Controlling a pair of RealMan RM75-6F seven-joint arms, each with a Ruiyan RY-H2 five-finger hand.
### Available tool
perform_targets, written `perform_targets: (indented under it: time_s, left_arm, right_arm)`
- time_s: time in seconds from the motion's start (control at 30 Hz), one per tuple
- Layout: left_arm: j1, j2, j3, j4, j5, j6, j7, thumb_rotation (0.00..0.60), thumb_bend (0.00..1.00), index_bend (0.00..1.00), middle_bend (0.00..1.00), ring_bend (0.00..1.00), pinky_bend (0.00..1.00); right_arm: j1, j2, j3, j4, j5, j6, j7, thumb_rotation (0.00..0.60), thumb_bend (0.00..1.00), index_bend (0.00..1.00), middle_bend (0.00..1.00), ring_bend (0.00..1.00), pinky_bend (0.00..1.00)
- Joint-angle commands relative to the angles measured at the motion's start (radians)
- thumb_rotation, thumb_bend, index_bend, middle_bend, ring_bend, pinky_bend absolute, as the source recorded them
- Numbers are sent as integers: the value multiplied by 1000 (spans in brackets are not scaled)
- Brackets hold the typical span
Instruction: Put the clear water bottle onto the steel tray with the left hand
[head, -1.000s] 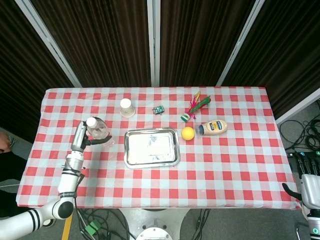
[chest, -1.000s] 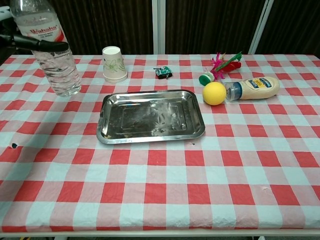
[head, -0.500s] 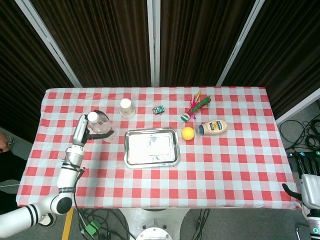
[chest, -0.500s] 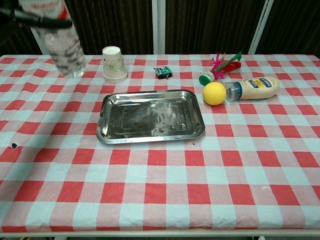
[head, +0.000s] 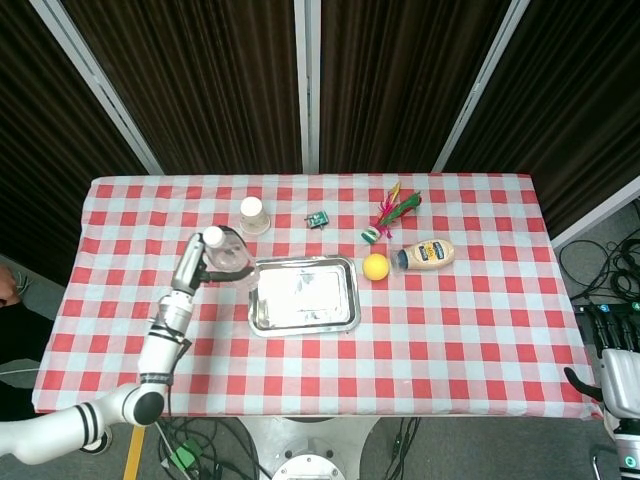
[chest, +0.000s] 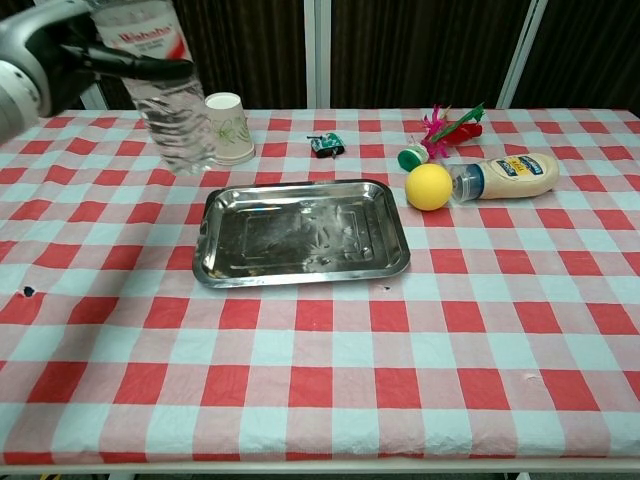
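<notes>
The clear water bottle (chest: 172, 105) with a red and white label (head: 226, 257) hangs upright in the air, gripped near its top by my left hand (chest: 95, 55) (head: 195, 268). It hovers just left of the steel tray (chest: 303, 233) (head: 303, 294), which lies flat on the checked cloth with nothing on it. In the chest view the bottle's base is above the cloth beside the paper cup. My right hand (head: 615, 345) shows at the far right edge of the head view, off the table and holding nothing.
A paper cup (chest: 227, 128) stands just behind the tray's left corner, close to the bottle. A yellow ball (chest: 429, 186), a mayonnaise bottle (chest: 507, 176) lying down, a feathered shuttlecock (chest: 440, 130) and a small green-black clip (chest: 326, 145) lie right of and behind the tray.
My left hand has lifted the bottle off the cloth and carried it right, from the table's left side to just beside the tray. The right hand has not moved.
</notes>
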Motion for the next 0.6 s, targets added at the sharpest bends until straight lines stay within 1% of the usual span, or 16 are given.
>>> perform_targets:
  time_s: [0.03, 0.13, 0.17, 0.23, 0.27, 0.4, 0.43, 0.5, 0.53, 0.6]
  left_arm:
    - [-13, 13, -10, 11, -8, 11, 45, 600, 148, 549, 614, 483, 539]
    - [6, 126, -68, 59, -39, 6, 42, 600, 148, 550, 614, 483, 539]
    - [10, 147, -82, 63, -54, 1, 34, 600, 148, 550, 614, 483, 539]
    - [21, 168, -85, 45, -58, 3, 24, 600, 148, 550, 614, 482, 538]
    - [20, 164, -78, 34, -52, 3, 24, 600, 148, 550, 614, 482, 538]
    - [0, 90, -10, -22, -4, 3, 36, 600, 148, 550, 614, 483, 538]
    - [-1, 82, -3, -24, 6, 13, 44, 600, 148, 550, 614, 483, 538]
    - [3, 92, -14, -10, 7, 36, 56, 600, 148, 550, 614, 483, 538]
    - [3, 108, -34, 10, -12, 39, 59, 600, 148, 550, 615, 483, 538]
    - [-4, 111, -78, 2, -78, 24, 39, 600, 148, 551, 614, 483, 537]
  right_arm:
    - [0, 1, 0, 0, 0, -1, 2, 600, 136, 7, 74, 0, 0]
    - [-1, 3, -2, 0, -6, 3, 13, 600, 137, 7, 74, 0, 0]
    - [-1, 3, -1, 1, -5, 2, 14, 600, 137, 7, 74, 0, 0]
    - [2, 2, -2, 1, -3, -6, 12, 600, 136, 7, 74, 0, 0]
    - [4, 1, -3, 1, -1, -11, 10, 600, 136, 7, 74, 0, 0]
    - [5, 0, -2, -1, 2, -13, -1, 600, 137, 7, 74, 0, 0]
    - [3, 0, -2, -1, 2, -10, -1, 600, 137, 7, 74, 0, 0]
    - [-1, 3, -2, -2, 3, -4, 6, 600, 137, 7, 74, 0, 0]
    - [-2, 5, -1, -1, 1, 0, 10, 600, 137, 7, 74, 0, 0]
    - [-1, 3, 0, 2, 2, -1, 10, 600, 136, 7, 75, 0, 0]
